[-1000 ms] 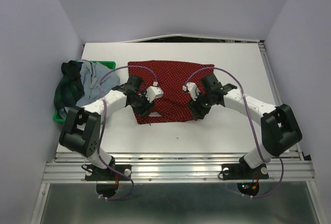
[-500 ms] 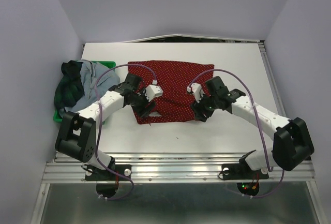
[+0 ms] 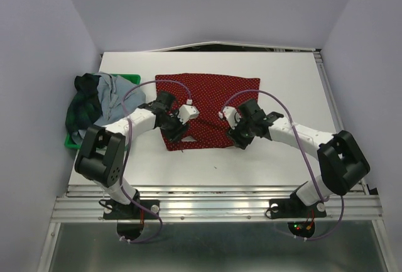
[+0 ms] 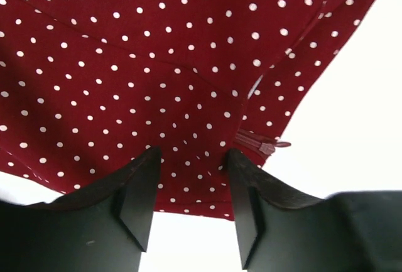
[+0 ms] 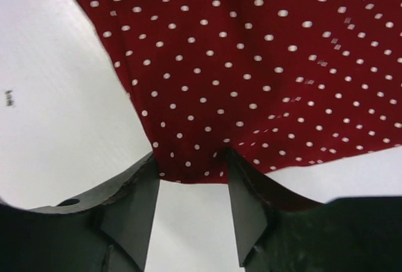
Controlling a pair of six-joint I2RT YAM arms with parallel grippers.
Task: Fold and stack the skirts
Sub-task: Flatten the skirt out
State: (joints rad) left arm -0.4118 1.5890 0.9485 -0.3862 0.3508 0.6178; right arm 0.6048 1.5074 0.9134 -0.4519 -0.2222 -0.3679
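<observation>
Red skirt (image 3: 210,93) (parted hands (image 3: 175,134) (image 3: 238,139) astride hem).

Dotted red skirt (image 3: 210,96) flat (others (image 3: 85,112) heaped left)

Skirt (image 3: 210,96) spread on table (image 3: 286,83), left gripper (image 3: 178,135) and right gripper (image 3: 237,139) at its near corners, heaped skirts (image 3: 94,103) on tray (image 3: 129,77) leftward

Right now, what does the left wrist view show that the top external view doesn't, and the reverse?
Only the left wrist view: a zipper at the near edge of the red dotted skirt, and the left gripper with its fingers apart, straddling that edge.
Only the top external view: the right gripper further along the same edge, plus the green plaid skirt and the grey-blue skirt heaped over the green tray.
Both: the red skirt spread on the white table.
</observation>
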